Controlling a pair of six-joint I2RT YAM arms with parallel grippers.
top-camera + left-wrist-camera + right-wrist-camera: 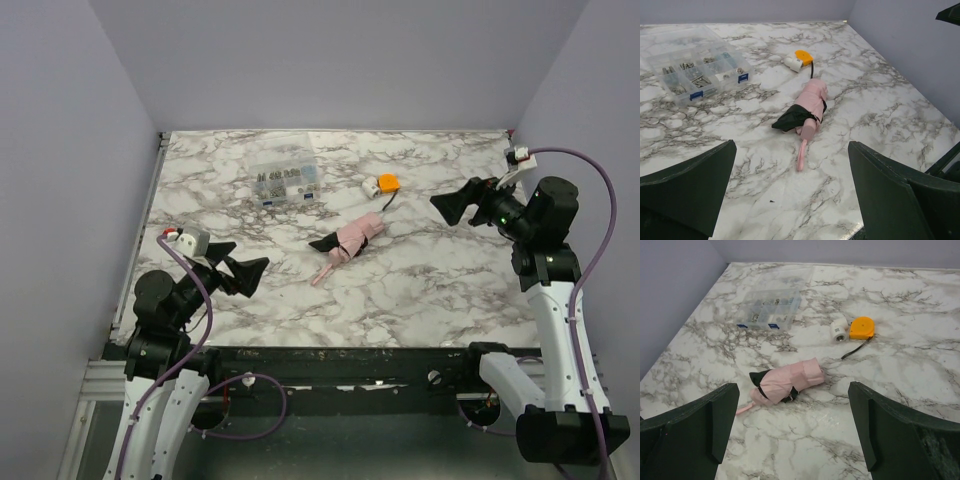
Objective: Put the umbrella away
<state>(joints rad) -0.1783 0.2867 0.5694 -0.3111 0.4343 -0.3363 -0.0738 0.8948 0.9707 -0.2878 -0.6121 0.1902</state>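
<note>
The fingers (695, 185) of the left gripper (248, 260) stand wide apart and hold nothing. They hang over the near left part of the marbled desk (450, 290). The fingers (890, 430) of the right gripper (452, 205) are spread just as wide and are equally empty, raised above the desk's right side and turned towards its middle.

The umbrella (352, 238) lies folded into a short pale pink roll near the centre of the desk, between the two grippers and well apart from both. In the left wrist view, black fabric (790, 119) sticks out at the roll's near end, and the small pink handle (801, 155) points towards the desk's near edge.

Beyond the umbrella sit a small orange case (387, 183) and a white cylinder (369, 187) just beside it, with a black cord (856, 349) trailing from the case towards the roll. Further left, a clear compartment box (285, 182) of small metal parts rests flat near the back of the desk.
</note>
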